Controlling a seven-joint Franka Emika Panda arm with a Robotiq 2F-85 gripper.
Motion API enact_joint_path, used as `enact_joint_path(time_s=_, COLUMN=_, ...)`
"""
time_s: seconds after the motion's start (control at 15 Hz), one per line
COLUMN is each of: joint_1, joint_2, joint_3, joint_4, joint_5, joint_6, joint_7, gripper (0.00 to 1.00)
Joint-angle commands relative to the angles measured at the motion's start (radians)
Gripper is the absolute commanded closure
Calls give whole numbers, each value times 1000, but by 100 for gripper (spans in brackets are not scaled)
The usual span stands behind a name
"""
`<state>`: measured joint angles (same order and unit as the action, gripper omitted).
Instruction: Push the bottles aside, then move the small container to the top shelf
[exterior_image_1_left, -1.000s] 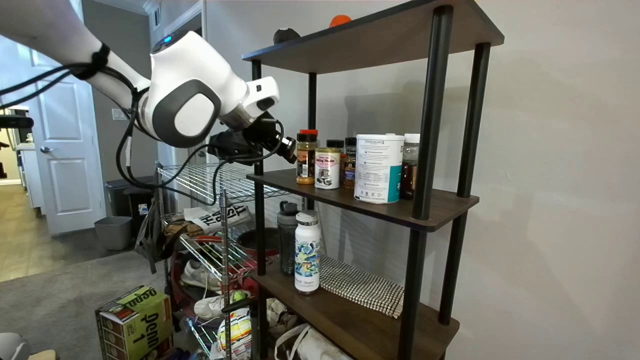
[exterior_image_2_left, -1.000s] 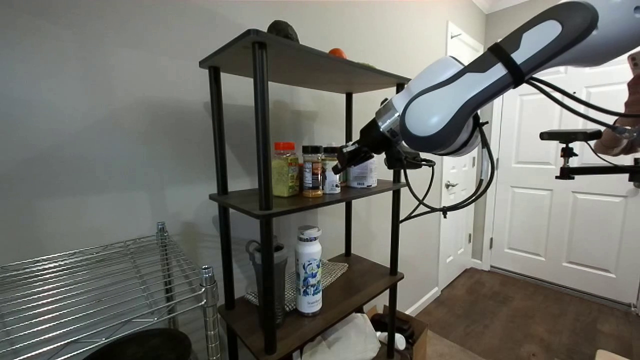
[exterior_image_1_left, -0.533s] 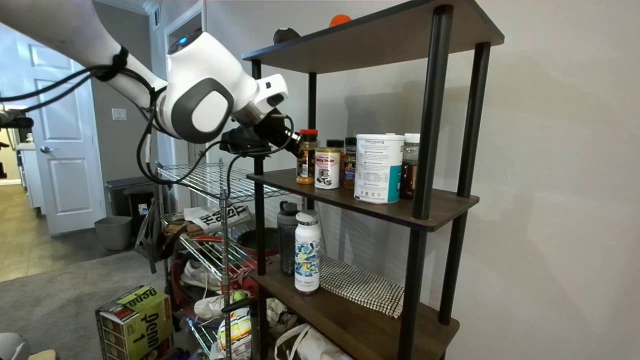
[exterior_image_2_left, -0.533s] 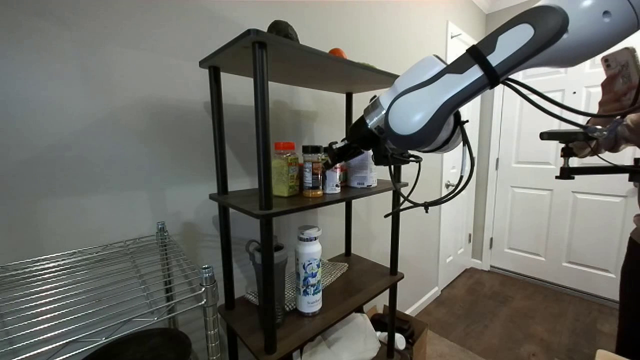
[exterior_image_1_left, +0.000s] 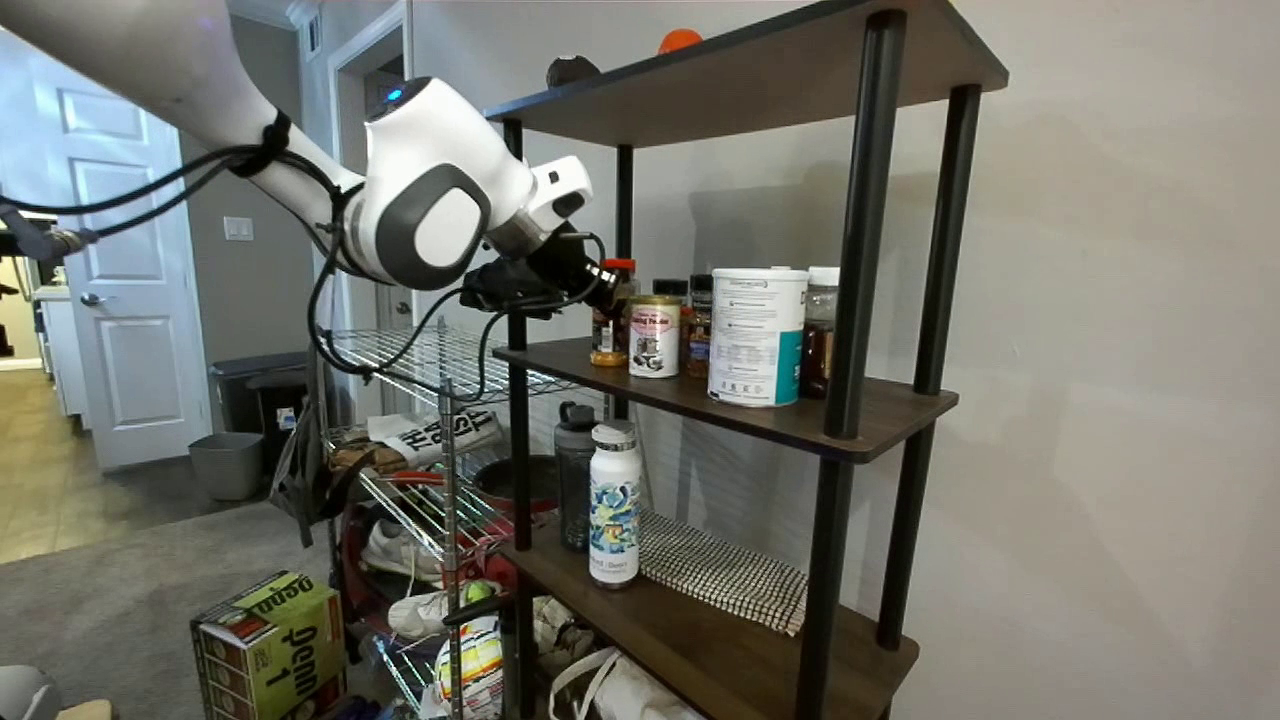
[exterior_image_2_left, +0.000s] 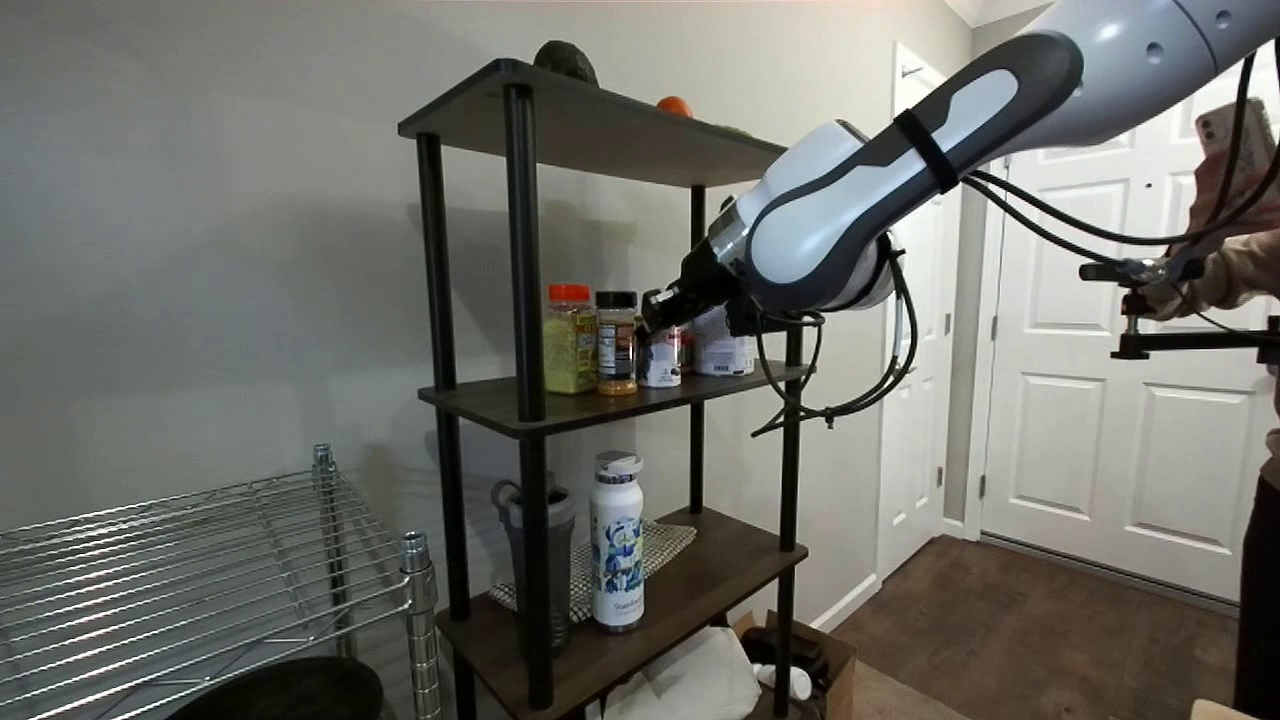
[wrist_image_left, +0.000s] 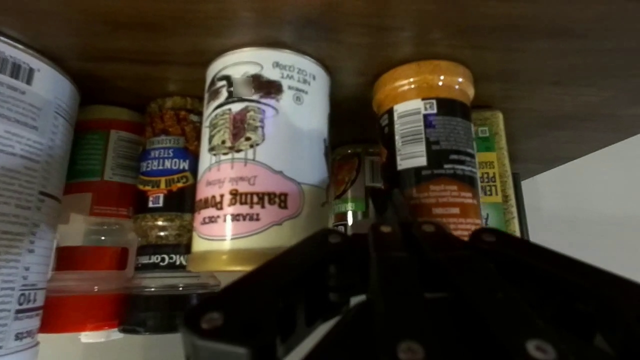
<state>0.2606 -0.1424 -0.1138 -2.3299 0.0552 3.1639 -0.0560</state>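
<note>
Tool (wrist_image_left: 392, 209) partly hides the amber-brown bottle (wrist_image_left: 426, 142) in wrist view.

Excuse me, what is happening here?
A robot arm is at the shelving unit. Its shut gripper, holding nothing, is beside a dark-capped spice bottle, probably to push it aside; contact is hard to tell. The bottle and a baking powder tin stand on the board below the top shelf.
</note>
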Motion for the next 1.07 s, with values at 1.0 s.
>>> enact_joint_path(time_s=1.0, joint_1=-236, joint_2=11, joint_3=192, joint_4=13, joint_5=-129, joint_6=6, joint_7=138, gripper=100)
